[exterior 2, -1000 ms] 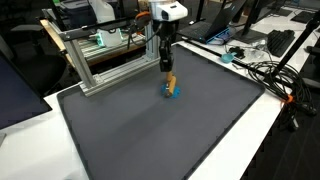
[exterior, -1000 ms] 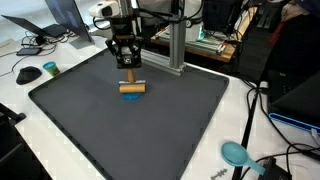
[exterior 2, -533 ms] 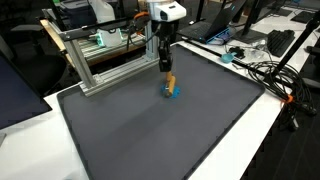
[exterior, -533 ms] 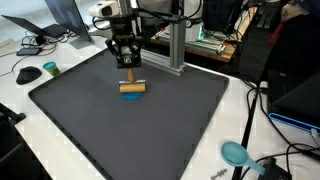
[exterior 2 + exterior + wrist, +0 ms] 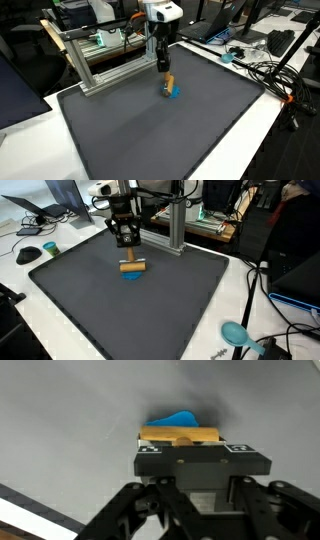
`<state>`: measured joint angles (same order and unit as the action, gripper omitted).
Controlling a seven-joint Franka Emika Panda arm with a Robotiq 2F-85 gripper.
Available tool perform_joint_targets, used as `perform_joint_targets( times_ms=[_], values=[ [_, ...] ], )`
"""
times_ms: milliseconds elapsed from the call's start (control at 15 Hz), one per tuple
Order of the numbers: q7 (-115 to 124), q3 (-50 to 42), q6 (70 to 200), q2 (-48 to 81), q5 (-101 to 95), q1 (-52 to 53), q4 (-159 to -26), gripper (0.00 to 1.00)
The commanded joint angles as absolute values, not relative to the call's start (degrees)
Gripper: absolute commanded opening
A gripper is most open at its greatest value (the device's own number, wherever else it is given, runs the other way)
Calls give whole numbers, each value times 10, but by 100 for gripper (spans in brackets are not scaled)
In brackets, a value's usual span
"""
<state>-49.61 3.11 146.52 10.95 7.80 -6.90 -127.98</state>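
Observation:
A short wooden piece [image 5: 131, 268] hangs crosswise just under my gripper [image 5: 126, 248], low over a dark grey mat [image 5: 130, 315]. A thin pale stem seems to join the wood to the jaws. A small blue object [image 5: 131, 277] lies on the mat right under the wood. In the wrist view the wooden piece [image 5: 180, 433] sits against the tips of the gripper [image 5: 195, 448], with the blue object [image 5: 178, 420] showing past it. The jaws look shut on the wooden piece. The gripper [image 5: 162, 66], wood [image 5: 170, 81] and blue object [image 5: 175, 93] stand near the mat's far side.
An aluminium frame [image 5: 175, 225] stands just behind the gripper at the mat's edge. A teal round object [image 5: 236, 333] lies off the mat's corner. A mouse [image 5: 28, 254] and a small tub [image 5: 50, 248] sit on the white table. Cables [image 5: 265, 70] run beside the mat.

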Motion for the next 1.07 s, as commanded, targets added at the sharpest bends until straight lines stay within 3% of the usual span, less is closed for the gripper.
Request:
perform_joint_targets(
  times_ms=[0, 1000],
  values=[
    [-492, 16, 1430, 120, 57, -70, -1321, 22],
    [-419, -13, 1303, 108, -27, -58, -1285, 22]
  ],
)
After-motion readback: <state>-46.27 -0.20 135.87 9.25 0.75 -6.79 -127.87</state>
